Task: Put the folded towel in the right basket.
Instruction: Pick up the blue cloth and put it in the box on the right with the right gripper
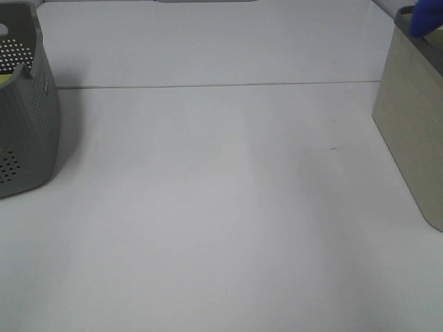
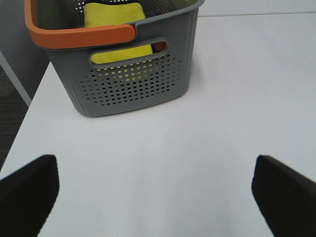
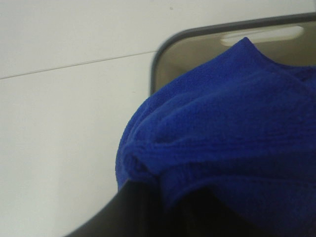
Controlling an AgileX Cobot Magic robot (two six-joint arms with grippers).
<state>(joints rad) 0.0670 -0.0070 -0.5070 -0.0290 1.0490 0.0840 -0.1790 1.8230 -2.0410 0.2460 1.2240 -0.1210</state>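
The folded blue towel [image 3: 227, 128] fills the right wrist view, bunched in my right gripper [image 3: 163, 215], which is shut on it. It hangs over the open top of the right basket [image 3: 197, 37], whose dark rim shows behind it. In the exterior high view the towel [image 1: 423, 19] peeks above the beige right basket [image 1: 415, 124] at the far right edge; the gripper itself is out of that frame. My left gripper [image 2: 158, 197] is open and empty above the table, facing the grey basket.
A grey perforated basket [image 2: 133, 84] with an orange handle [image 2: 79, 35] holds a yellow cloth [image 2: 113, 15]; it stands at the left edge in the exterior high view [image 1: 28, 117]. A seam [image 1: 208, 86] crosses the white table [image 1: 221, 207].
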